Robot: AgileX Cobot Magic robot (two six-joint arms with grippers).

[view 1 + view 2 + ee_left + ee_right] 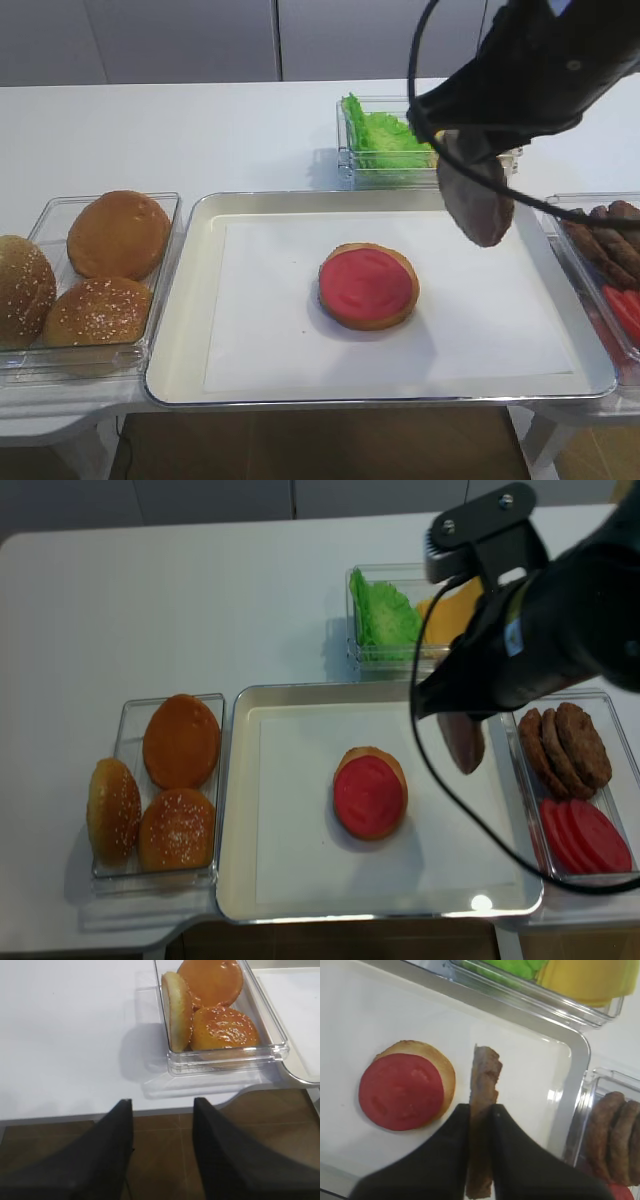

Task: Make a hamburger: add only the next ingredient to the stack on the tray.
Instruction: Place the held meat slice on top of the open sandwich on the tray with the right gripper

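1. Right gripper [481, 1110] clamped narrow on brown patty [484, 1090], held on edge above tray [190, 290], at 2 o'clock from stack [368, 285].
2. Left gripper [162, 1130] spread wide over table edge [65, 1060], gripping nothing.
3. White table, brown floor below.
4. Tub of buns [118, 235] at 9 o'clock; lettuce tub [380, 140] at 12; patties and red slices [585, 835] at 3.
5. Grainy, mottled patty; red-sauced tan base.

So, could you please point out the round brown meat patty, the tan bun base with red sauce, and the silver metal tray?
Round brown meat patty [478, 205]: exterior high view, middle of its hanging face.
Tan bun base with red sauce [368, 285]: exterior high view, centre of the sauce.
Silver metal tray [190, 290]: exterior high view, left inside wall.
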